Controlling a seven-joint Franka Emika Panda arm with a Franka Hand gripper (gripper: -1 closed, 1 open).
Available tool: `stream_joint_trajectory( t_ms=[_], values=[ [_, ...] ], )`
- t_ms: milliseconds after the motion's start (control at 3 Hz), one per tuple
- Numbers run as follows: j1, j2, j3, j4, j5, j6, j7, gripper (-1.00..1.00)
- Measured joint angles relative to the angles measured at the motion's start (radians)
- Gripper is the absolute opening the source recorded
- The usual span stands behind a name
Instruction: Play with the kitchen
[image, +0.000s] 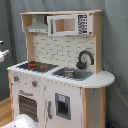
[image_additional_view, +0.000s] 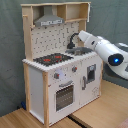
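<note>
The kitchen (image: 60, 95) is a tall white and light-wood toy, seen in both exterior views. It has a black-red stovetop (image: 34, 65), a sink (image: 71, 74) with a black faucet (image: 85, 59), knobs (image_additional_view: 59, 76), an oven door (image_additional_view: 64, 96) and a grey hood (image_additional_view: 49, 21). In the second exterior view my white arm (image_additional_view: 102, 50) reaches in from the right, and its gripper end (image_additional_view: 79, 37) overlaps the faucet area, largely hidden. In the first exterior view only a white part of the arm (image: 2, 54) shows at the left edge, away from the kitchen.
A grey curtain (image: 116, 45) hangs behind the kitchen. The kitchen stands on a wooden tabletop (image_additional_view: 105, 112). Another rounded white part (image: 22, 121) sits at the bottom left of the first exterior view. An upper shelf with a microwave-like box (image: 69, 24) tops the kitchen.
</note>
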Motion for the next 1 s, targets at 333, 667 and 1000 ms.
stream_joint_trajectory(
  t_ms=[333,667,1000],
  values=[
    [0.01,0.0,-0.03,0.008,-0.059,-0.074,0.075,1.0],
    [0.019,0.0,-0.055,0.018,-0.111,-0.147,0.152,1.0],
    [0.022,0.0,-0.077,0.035,-0.165,-0.218,0.229,1.0]
  ],
)
